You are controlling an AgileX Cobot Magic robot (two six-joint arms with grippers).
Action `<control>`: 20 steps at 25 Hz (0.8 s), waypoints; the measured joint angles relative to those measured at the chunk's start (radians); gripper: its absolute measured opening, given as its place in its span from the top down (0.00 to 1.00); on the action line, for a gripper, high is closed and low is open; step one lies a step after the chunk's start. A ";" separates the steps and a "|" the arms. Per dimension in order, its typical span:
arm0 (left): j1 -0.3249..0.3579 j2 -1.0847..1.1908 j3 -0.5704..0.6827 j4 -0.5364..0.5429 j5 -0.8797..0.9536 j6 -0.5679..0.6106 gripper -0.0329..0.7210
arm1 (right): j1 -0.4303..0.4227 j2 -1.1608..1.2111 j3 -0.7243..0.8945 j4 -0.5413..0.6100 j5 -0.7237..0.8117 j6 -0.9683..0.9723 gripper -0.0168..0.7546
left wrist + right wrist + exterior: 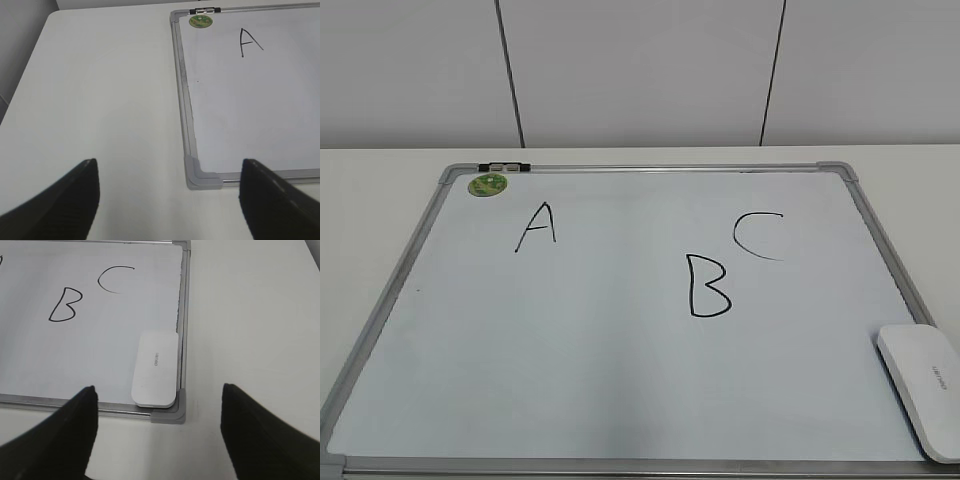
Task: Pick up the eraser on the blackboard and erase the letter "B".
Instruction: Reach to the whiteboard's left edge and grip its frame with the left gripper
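The left gripper (167, 200) is wide open and holds nothing; its two dark fingers (60, 205) hang above the bare white table (100, 100), and the near left corner of the blackboard (186, 100) lies between them, closer to the right finger. Ahead of this claw and to its right there is one small round green sticker (200, 20) at the far left corner of the board, and one black letter "A" (248, 41) beside it. Further right there is one letter "B" (62, 305), standing ahead of the right gripper (157, 432) and to its left, with one letter "C" (114, 279) just behind it and a little to the right. The right gripper is also wide open and empty. One eraser (155, 368) lies flat on the board directly ahead of this claw, between the lines of its two fingers (55, 440) but apart from them. Its long axis points away from the claw, nearly parallel to the right frame, which it touches or almost touches, and its near end sits by the grey corner cap (172, 412).
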 joint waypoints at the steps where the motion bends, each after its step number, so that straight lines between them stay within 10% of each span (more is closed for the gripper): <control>1: 0.000 0.000 0.000 0.000 0.000 0.000 0.09 | 0.000 0.000 0.000 0.000 0.000 0.000 0.22; 20: 0.000 0.000 0.000 -0.006 0.000 0.000 0.26 | 0.000 0.000 0.000 0.000 0.000 0.000 0.22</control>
